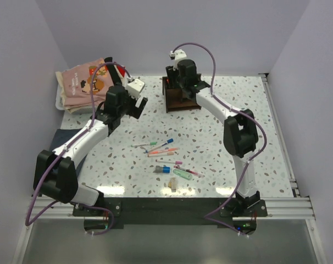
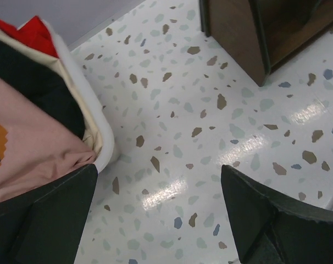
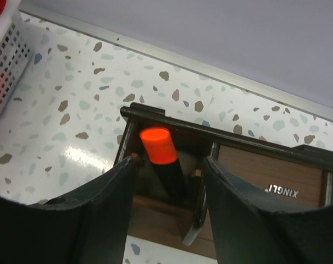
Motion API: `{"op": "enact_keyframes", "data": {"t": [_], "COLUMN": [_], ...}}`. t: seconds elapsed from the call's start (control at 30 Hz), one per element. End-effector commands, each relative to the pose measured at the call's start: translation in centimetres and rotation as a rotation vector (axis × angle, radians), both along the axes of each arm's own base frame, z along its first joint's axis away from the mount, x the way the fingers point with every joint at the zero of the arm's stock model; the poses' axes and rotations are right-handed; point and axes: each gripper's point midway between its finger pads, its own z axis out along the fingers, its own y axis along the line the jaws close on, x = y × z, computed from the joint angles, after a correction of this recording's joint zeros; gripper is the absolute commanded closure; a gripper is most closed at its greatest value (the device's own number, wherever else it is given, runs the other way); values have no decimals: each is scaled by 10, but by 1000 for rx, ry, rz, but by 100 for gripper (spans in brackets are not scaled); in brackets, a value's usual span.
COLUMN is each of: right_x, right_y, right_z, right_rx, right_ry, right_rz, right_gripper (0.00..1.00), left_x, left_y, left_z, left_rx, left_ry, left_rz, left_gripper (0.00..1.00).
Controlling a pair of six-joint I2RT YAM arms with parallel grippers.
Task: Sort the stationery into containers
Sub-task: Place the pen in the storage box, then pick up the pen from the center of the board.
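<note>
The dark brown wooden organizer point(image 1: 181, 100) stands at the back centre of the table. My right gripper point(image 1: 181, 88) hovers over it, open. In the right wrist view its fingers point(image 3: 100, 214) straddle a compartment of the organizer point(image 3: 265, 179). A black marker with an orange cap point(image 3: 159, 146) stands leaning in that compartment, touching neither finger. Several pens lie loose mid-table: a blue-capped pen point(image 1: 166, 144), a beige pen point(image 1: 162, 154), a pink pen point(image 1: 187, 171) and a mint green marker point(image 1: 183, 175). My left gripper point(image 1: 138, 105) is open and empty point(image 2: 158, 214) over bare table, left of the organizer point(image 2: 238, 33).
A white tray point(image 1: 60, 99) of folded clothes sits at the back left; its rim point(image 2: 92, 118) is close to my left gripper's left finger. The tray's mesh wall point(image 3: 4, 60) shows at the left of the right wrist view. A dark cloth point(image 1: 65, 140) lies under the left arm.
</note>
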Motion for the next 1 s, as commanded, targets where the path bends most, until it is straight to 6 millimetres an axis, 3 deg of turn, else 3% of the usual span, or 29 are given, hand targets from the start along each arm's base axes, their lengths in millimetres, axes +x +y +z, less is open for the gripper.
{"op": "enact_keyframes", "data": {"t": [0.0,0.03,0.1,0.13,0.17,0.2,0.23,0.27,0.33,0.37,0.4,0.43,0.47,0.53,0.7,0.97], "right_x": [-31,-40,-52,-59,-71,-79,-91,-106,-132,-141,-149,-156,-160,-167,-172,-174], "right_y": [-16,-22,-27,-30,-34,-36,-28,-31,-21,-25,-30,-35,-41,-50,-67,-82], "right_z": [90,99,104,102,113,115,106,104,89,82,88,73,70,67,67,65], "right_rx": [78,85,87,82,84,77,70,9,-45,-76,-79,-93,-96,-94,-93,-78], "right_ry": [-91,-93,-80,-67,-66,-57,-22,-4,44,66,56,85,98,114,116,121], "right_rz": [-23,-28,-29,-25,-15,3,83,147,315,337,344,347,341,329,297,261], "right_gripper": [43,42,39,38,37,35,33,33,26,24,24,24,24,25,26,27], "left_x": [-26,-31,-60,-60,-77,-81,-80,-104,-108,-112,-110,-112,-100,-97,-105,-105], "left_y": [-27,-32,-49,-54,-51,-50,-53,-48,-49,-48,-48,-47,-49,-49,-52,-58], "left_z": [-10,-12,-29,-21,-41,-47,-43,-71,-81,-92,-94,-100,-98,-103,-122,-146], "left_rx": [7,39,61,107,120,135,180,179,199,199,205,207,230,240,204,198], "left_ry": [40,39,142,125,250,301,301,474,534,578,570,574,516,509,613,644], "left_rz": [-263,-334,-532,-606,-649,-679,-750,-809,-871,-881,-878,-869,-846,-821,-839,-798], "left_gripper": [1,1,1,1,1,1,0,0,0,0,0,0,3,14,22,45]}}
